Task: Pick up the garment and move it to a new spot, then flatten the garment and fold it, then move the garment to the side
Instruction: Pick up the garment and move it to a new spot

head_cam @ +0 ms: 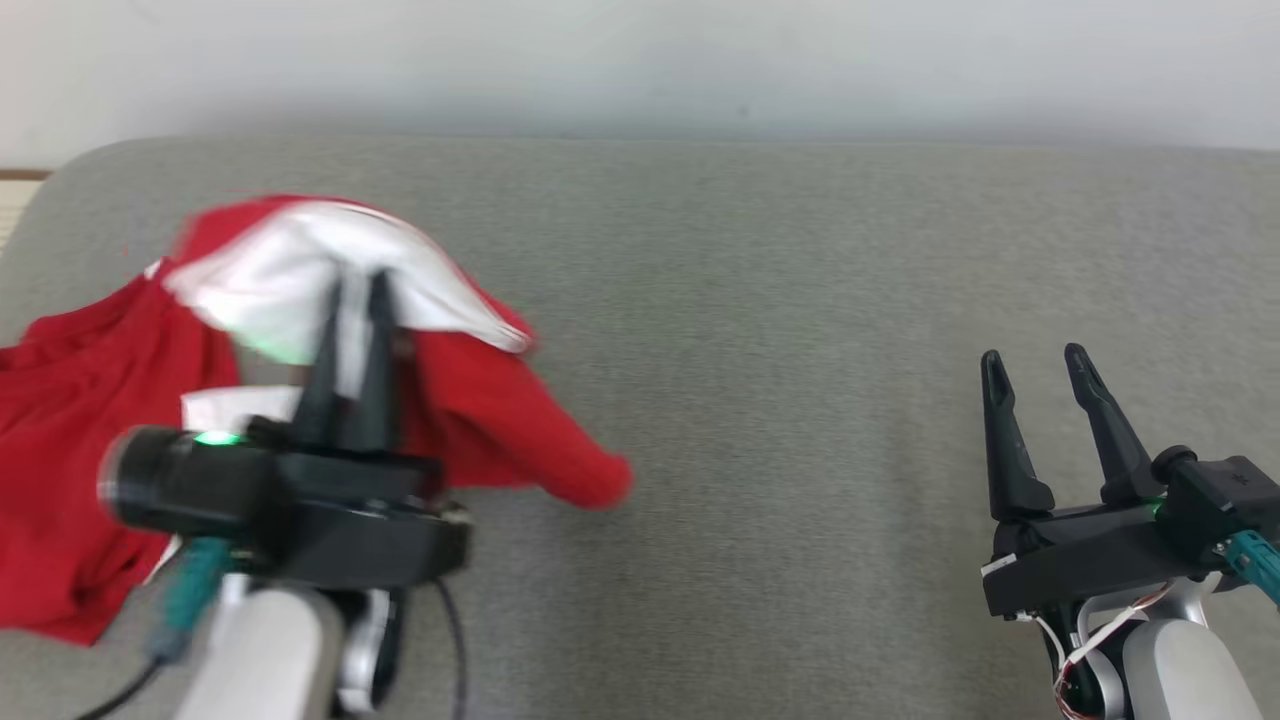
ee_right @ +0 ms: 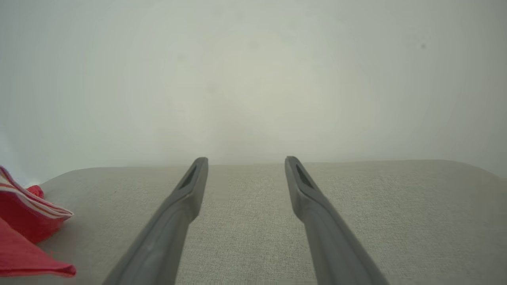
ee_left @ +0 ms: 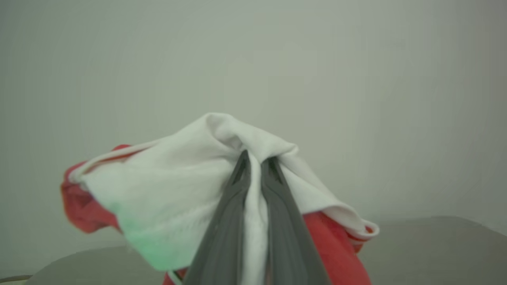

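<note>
The garment [head_cam: 90,420] is red with a white part; it lies bunched at the left of the grey padded surface [head_cam: 780,300]. My left gripper [head_cam: 355,285] is shut on a fold of its white fabric and holds that part raised. In the left wrist view the white cloth [ee_left: 178,186] wraps over the closed fingertips, with red cloth hanging below. My right gripper [head_cam: 1035,360] stands open at the lower right, nothing between its fingers. In the right wrist view the open right gripper [ee_right: 245,162] hovers over the surface, and a red edge of the garment [ee_right: 27,225] lies at the far left.
The grey padded surface stretches across the head view, with a pale wall [head_cam: 640,60] behind its far edge. Its rounded left corner [head_cam: 70,170] is near the garment. Bare surface lies between the two grippers.
</note>
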Robot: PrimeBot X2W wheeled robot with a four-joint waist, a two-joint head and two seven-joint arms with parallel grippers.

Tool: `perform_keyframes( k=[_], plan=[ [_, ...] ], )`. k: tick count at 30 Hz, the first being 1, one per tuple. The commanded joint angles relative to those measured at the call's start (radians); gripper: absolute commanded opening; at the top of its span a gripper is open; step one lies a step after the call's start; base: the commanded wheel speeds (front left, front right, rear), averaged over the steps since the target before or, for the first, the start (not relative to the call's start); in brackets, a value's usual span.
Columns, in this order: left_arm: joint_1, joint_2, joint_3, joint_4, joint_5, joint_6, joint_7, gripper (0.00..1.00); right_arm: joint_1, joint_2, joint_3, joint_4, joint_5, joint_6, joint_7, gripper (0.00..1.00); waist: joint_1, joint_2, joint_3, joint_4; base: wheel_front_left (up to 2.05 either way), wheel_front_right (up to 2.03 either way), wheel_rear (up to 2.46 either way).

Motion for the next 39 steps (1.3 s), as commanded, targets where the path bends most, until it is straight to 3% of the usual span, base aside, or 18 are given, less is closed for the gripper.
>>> perform_keyframes(
  k=[1, 13, 23, 28, 29, 30, 31, 39],
  plan=[
    [-0.007, -0.006, -0.023, 0.005, 0.007, -0.012, 0.012, 0.00, -0.003, 0.002, -0.001, 0.002, 0.006, 0.001, -0.007, 1.00, 0.0000, 0.0001, 0.015, -0.056, 0.00, 0.00, 0.00],
    [-0.115, -0.094, -0.276, 0.260, -0.005, -0.141, 0.093, 0.00, -0.029, 0.025, 0.021, 0.032, 0.034, 0.001, -0.039, 1.00, 0.0000, 0.0001, 0.092, -0.247, 0.00, 0.00, 0.00],
    [-0.212, -0.121, -0.411, 0.512, -0.043, -0.186, 0.091, 0.00, -0.047, 0.043, 0.040, 0.074, 0.055, 0.001, -0.072, 1.00, 0.0000, 0.0001, 0.140, -0.351, 0.00, 0.00, 0.00],
    [-0.251, -0.124, -0.479, 0.592, -0.120, -0.171, 0.052, 0.00, -0.055, 0.048, 0.048, 0.097, 0.065, 0.001, -0.088, 1.00, 0.0000, 0.0001, 0.154, -0.378, 0.00, 0.00, 0.00],
    [-0.259, -0.124, -0.491, 0.602, -0.136, -0.166, 0.042, 0.06, -0.057, 0.049, 0.048, 0.101, 0.066, 0.001, -0.091, 1.00, 0.0000, 0.0001, 0.155, -0.379, 0.00, 0.00, 0.00],
    [-0.267, -0.124, -0.504, 0.611, -0.149, -0.159, 0.034, 0.48, -0.059, 0.049, 0.047, 0.104, 0.066, 0.001, -0.092, 1.00, 0.0000, 0.0001, 0.155, -0.380, 0.00, 0.00, 0.00],
    [-0.274, -0.124, -0.519, 0.617, -0.157, -0.154, 0.026, 1.00, -0.061, 0.049, 0.044, 0.108, 0.066, 0.001, -0.096, 1.00, 0.0000, 0.0001, 0.155, -0.379, 0.00, 0.00, 0.00],
    [-0.296, -0.123, -0.572, 0.564, -0.212, -0.117, -0.048, 1.00, -0.060, 0.049, 0.016, 0.126, 0.053, 0.001, -0.107, 1.00, 0.0000, 0.0001, 0.122, -0.330, 0.00, 0.00, 0.00]
  ],
)
